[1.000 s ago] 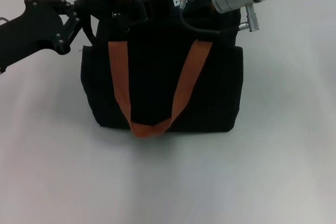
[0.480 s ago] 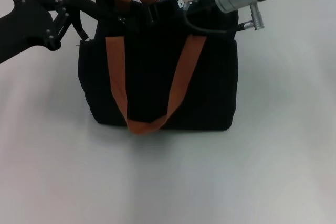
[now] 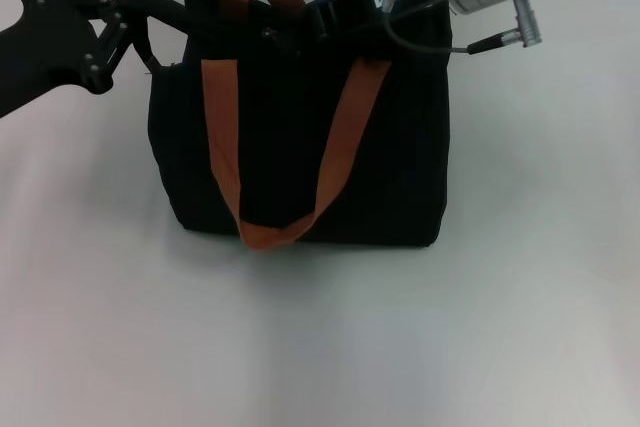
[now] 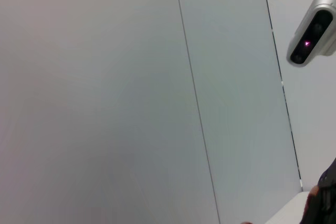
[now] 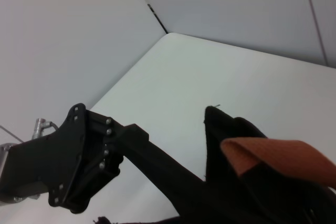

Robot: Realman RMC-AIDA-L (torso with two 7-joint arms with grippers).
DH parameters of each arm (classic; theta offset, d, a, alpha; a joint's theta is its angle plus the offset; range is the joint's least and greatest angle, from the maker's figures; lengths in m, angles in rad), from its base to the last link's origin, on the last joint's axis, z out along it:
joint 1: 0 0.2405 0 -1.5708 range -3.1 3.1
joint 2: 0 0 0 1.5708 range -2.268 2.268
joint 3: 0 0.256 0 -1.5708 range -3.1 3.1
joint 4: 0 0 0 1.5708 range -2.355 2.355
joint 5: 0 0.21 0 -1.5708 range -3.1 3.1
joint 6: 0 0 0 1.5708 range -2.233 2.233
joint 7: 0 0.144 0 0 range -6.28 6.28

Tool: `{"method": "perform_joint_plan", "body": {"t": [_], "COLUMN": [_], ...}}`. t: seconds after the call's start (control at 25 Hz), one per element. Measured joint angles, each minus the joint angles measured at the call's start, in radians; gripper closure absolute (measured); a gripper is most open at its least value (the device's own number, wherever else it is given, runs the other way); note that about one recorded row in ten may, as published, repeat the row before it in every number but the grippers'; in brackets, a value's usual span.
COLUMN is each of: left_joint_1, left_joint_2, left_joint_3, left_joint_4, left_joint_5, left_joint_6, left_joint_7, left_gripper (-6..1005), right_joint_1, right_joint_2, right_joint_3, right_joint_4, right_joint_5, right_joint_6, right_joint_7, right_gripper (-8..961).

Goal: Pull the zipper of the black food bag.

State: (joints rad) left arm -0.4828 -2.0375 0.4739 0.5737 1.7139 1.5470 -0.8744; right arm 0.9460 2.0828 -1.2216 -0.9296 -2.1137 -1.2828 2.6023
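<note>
The black food bag (image 3: 300, 147) stands upright on the white table, its orange-brown straps (image 3: 222, 137) hanging down the front. My left gripper (image 3: 190, 9) is at the bag's top left corner, shut on the fabric there; it also shows in the right wrist view (image 5: 181, 182) reaching into the bag's corner (image 5: 226, 145). My right gripper (image 3: 300, 25) is over the bag's top edge, right of the rear strap. The zipper pull is hidden under the right gripper.
The white table (image 3: 320, 347) spreads out in front of and beside the bag. A grey wall stands behind it. The left wrist view shows wall panels and a mounted camera (image 4: 312, 38).
My right arm has moved to the right along the bag's top edge. The left gripper stays at the left corner. The bag has shifted a little left.
</note>
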Motion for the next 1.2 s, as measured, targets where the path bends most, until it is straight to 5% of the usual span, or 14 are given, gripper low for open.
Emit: {"method": "perform_joint_plan", "body": {"t": [1.2], "left_joint_1": [0.001], "left_joint_2": [0.002], "left_joint_3": [-0.012], "left_joint_4": [0.006], "left_joint_5": [-0.001], "left_joint_6": [-0.012], "left_joint_7": [-0.006], "left_gripper": [969], "right_joint_1": [-0.195], "right_joint_2": [-0.001], "right_joint_3": [0.097], "right_joint_4": [-0.361], "right_joint_5": [-0.134], "right_joint_6": [-0.200], "right_joint_7": [0.086], "right_gripper": [953]}}
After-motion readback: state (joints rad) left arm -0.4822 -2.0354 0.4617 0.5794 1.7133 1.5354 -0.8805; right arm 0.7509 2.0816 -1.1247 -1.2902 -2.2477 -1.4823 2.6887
